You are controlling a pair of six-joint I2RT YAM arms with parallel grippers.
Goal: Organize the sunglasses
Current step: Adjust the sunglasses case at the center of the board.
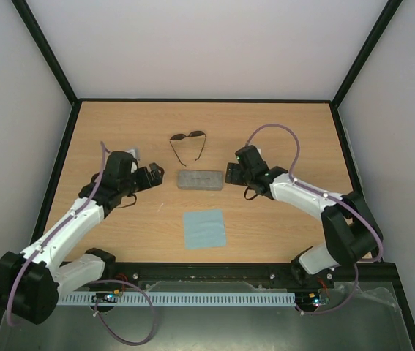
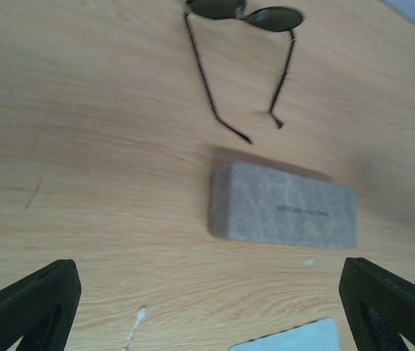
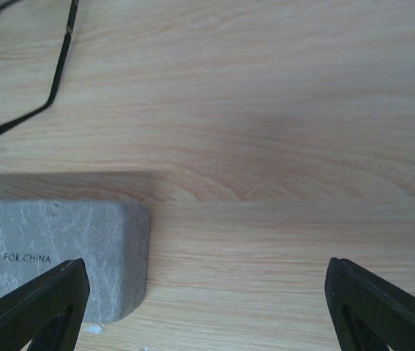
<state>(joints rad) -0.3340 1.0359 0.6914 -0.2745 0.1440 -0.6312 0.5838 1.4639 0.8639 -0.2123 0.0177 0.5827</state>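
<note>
On the wooden table, the left gripper and right gripper flank a grey case at centre frame, both spread wide and holding nothing. A blue cloth lies below the case, and the sunglasses sit unfolded just above it, upper centre.

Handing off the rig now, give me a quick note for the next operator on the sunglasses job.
Left gripper: open, empty, left of the grey case.
Right gripper: open, empty, at the case's right end.
Sunglasses: unfolded on the table beyond the case, not held.
Case closed; blue cloth on its near side.
Done: nothing visible. Left: the whole job.
</note>
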